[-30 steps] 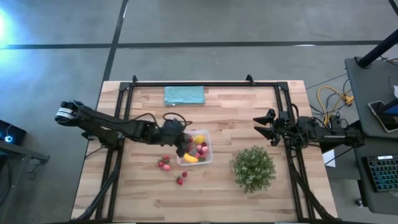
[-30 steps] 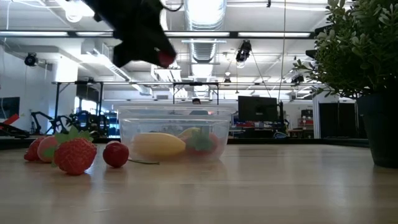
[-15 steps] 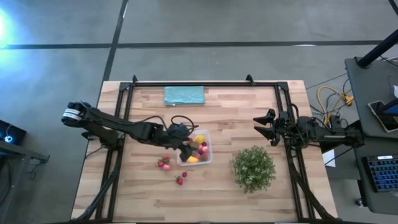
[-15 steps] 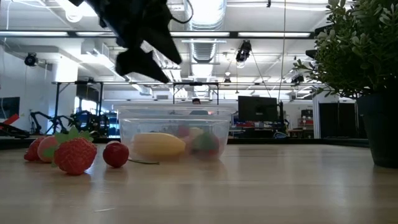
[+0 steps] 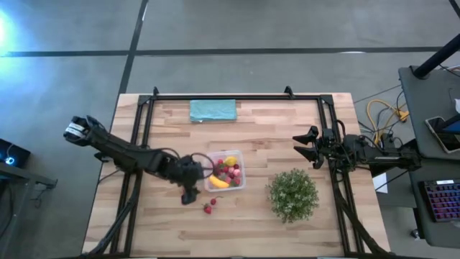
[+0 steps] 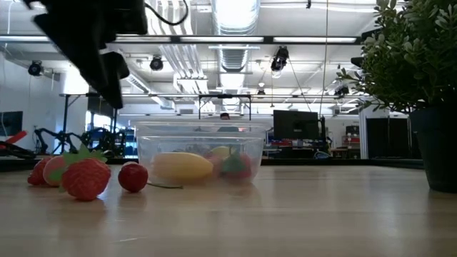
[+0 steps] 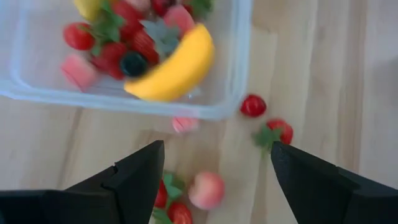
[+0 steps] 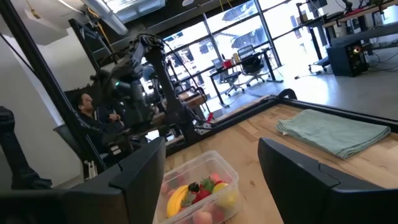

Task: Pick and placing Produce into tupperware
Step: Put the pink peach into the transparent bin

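Working from the light wooden slatted table (image 5: 237, 223) down to the small stuff: I have the small square clear plastic tupperware (image 5: 240, 180) near the table's middle, already holding a yellow banana (image 7: 171, 65), red and pink strawberry-like fruits (image 7: 127, 43) and a yellow lemon (image 5: 230, 160). My left gripper (image 7: 214, 168) hangs just left of it, jaws spread wide and empty, over the loose fruit. A pale pink fruit (image 7: 206, 190) lies almost between the fingers; two red strawberries (image 7: 267, 121) sit off to one side. I judge the clean move is to centre on the pink one, drop straight, and close gently so it doesn't roll. My right gripper (image 5: 307, 146) waits at the table's right edge, jaws apart, beyond the bushy green plant (image 5: 293, 194).
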`<move>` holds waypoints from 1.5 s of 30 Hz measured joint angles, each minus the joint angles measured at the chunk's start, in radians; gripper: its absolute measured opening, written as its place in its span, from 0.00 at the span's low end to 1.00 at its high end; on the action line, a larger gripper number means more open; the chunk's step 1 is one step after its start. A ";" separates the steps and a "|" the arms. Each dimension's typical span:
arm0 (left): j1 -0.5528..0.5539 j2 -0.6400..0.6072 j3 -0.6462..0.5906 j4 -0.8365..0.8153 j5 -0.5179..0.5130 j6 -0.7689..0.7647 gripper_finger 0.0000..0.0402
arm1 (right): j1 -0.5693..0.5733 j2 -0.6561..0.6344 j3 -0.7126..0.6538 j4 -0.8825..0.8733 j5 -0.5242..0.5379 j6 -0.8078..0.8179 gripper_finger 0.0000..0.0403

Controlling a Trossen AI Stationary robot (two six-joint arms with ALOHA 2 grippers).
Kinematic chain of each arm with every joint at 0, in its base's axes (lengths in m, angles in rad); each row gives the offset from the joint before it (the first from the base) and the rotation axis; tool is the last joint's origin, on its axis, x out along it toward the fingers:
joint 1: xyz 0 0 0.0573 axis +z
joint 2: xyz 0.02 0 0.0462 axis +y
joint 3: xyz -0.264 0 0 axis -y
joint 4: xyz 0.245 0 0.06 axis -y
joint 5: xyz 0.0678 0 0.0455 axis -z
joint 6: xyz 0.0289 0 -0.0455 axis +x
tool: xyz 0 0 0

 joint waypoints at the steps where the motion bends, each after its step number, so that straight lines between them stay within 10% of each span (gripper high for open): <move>1: -0.020 0.000 -0.006 0.001 -0.010 0.000 0.70 | 0.000 0.000 0.000 0.000 0.000 0.000 0.62; 11: -0.205 0.002 -0.047 0.009 -0.291 -0.019 0.70 | 0.000 0.000 0.000 0.000 0.000 0.000 0.61; 45: -0.206 0.050 -0.330 0.525 -0.461 0.016 0.70 | 0.000 0.000 0.000 0.000 0.000 0.000 0.62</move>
